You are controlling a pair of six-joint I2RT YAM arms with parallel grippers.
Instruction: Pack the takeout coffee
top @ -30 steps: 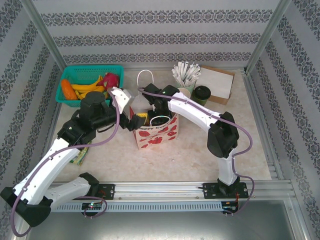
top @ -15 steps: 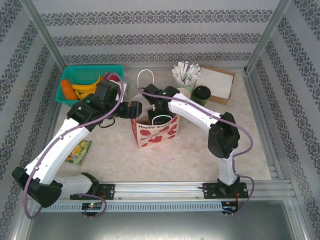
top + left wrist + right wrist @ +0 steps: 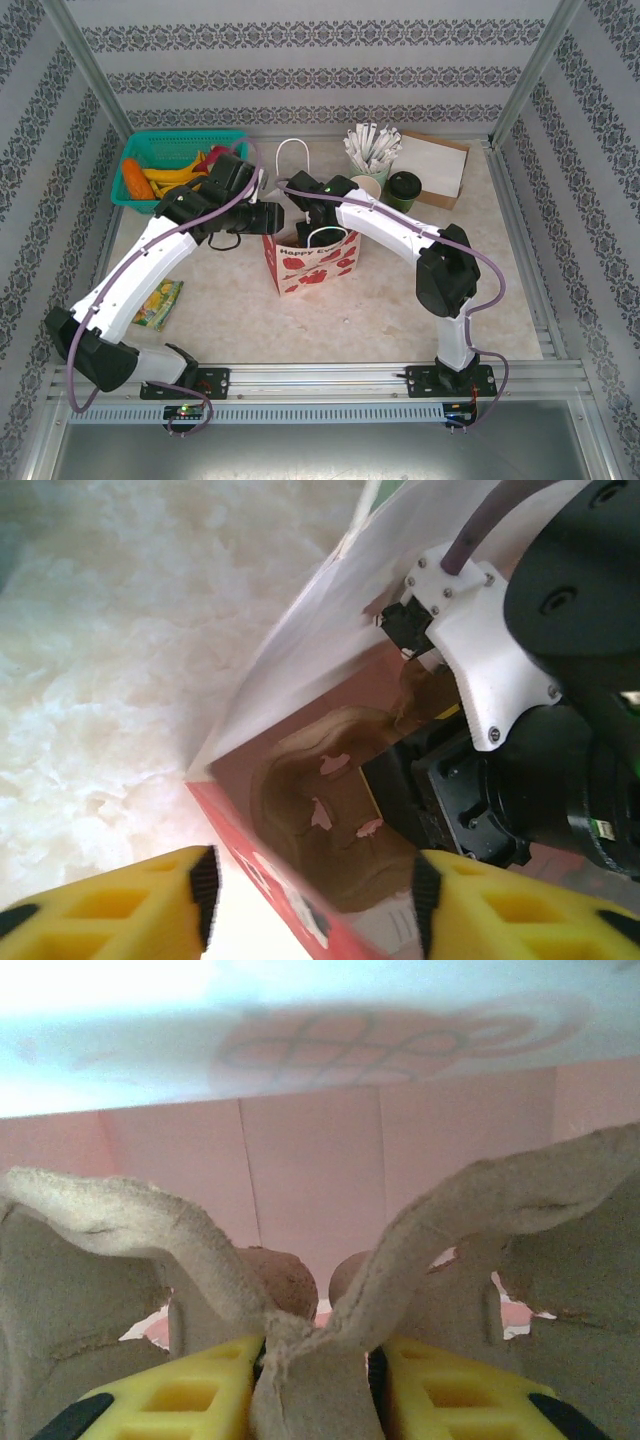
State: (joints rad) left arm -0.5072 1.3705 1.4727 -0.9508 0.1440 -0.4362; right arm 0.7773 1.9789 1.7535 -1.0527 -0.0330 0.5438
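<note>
The takeout coffee [image 3: 404, 187], a short cup with a black lid, stands on the table at the back right, apart from both grippers. A red-and-white gift bag [image 3: 315, 265] stands upright in the middle. My right gripper [image 3: 316, 1385] reaches down inside the bag, shut on the centre ridge of a brown pulp cup carrier [image 3: 470, 1220]. At the bag's left rim my left gripper [image 3: 315, 895] is open, its yellow fingers [image 3: 205, 890] on either side of the bag's red edge [image 3: 290, 900]. The carrier [image 3: 330, 780] shows inside the bag from there.
A paper cup full of white sticks [image 3: 372, 152] stands beside the coffee, with a flat cardboard-and-white packet [image 3: 437, 166] behind it. A green basket of fruit [image 3: 165, 148] sits at the back left. A snack packet [image 3: 160, 303] lies at the front left.
My left arm has come down at the bag's left rim, and its jaws have narrowed. The right gripper has stayed in the bag.
</note>
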